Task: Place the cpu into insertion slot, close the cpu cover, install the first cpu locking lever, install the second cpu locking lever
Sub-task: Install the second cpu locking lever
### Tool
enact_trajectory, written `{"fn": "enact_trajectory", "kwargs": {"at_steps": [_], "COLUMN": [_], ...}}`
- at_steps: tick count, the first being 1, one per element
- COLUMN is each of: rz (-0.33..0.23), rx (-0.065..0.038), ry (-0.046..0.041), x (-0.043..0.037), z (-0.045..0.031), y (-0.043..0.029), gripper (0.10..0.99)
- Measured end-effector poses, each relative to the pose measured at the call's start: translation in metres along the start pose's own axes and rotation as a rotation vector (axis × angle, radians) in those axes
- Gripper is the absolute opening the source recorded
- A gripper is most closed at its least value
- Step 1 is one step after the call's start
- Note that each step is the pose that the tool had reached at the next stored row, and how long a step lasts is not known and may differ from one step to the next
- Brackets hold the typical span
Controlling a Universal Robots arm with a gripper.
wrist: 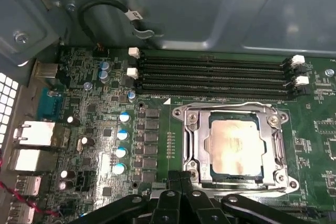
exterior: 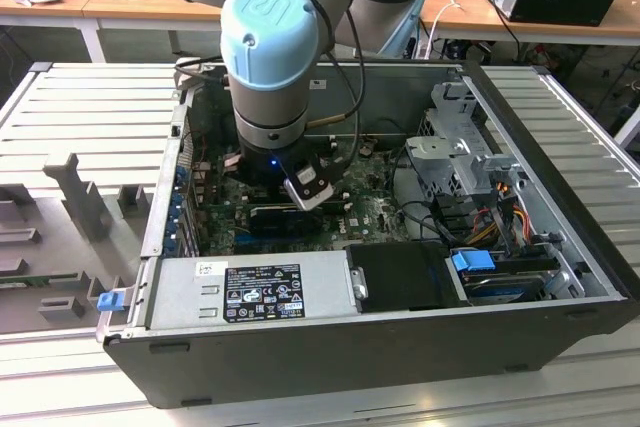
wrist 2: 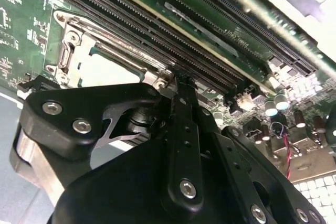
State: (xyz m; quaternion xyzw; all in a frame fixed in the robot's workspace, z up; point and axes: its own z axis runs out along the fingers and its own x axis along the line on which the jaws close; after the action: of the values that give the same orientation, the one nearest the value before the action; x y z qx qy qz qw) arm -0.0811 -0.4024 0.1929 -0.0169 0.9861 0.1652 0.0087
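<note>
While the arm's wrist reaches down into the open computer case [exterior: 560, 277], the legend reads as follows
Hidden: in the exterior view the wrist covers the socket area
Cut off: the gripper [wrist: 181, 182] shows as black linkages at the frame edge in the first wrist view
Fingers: pressed together at the tips, holding nothing, just beside the socket frame's edge
cpu [wrist: 234, 145]: seated in the insertion slot [wrist: 207, 174]
cpu cover [wrist: 198, 142]: lying flat around the chip
Memory slots [wrist: 210, 74]: beside the socket
</note>
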Motion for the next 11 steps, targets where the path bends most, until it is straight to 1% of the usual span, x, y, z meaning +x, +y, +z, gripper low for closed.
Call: {"fn": "enact_trajectory", "kwargs": {"at_steps": [1,3,8,11], "rz": [0.0,0.0,0.0,0.0], "rx": [-0.001,-0.002,-0.001,-0.001], "ry": [0.0,-0.0005,-0.0002,-0.0001], "x": [0.0001,0.0001,0.0002,0.0002], "z": [0.0,-0.0036,-0.0172,-0.0203], "y": [0.0,0.0014,0.0064,0.0074], "gripper": [0.106,0.106,0.106,0.106]}}
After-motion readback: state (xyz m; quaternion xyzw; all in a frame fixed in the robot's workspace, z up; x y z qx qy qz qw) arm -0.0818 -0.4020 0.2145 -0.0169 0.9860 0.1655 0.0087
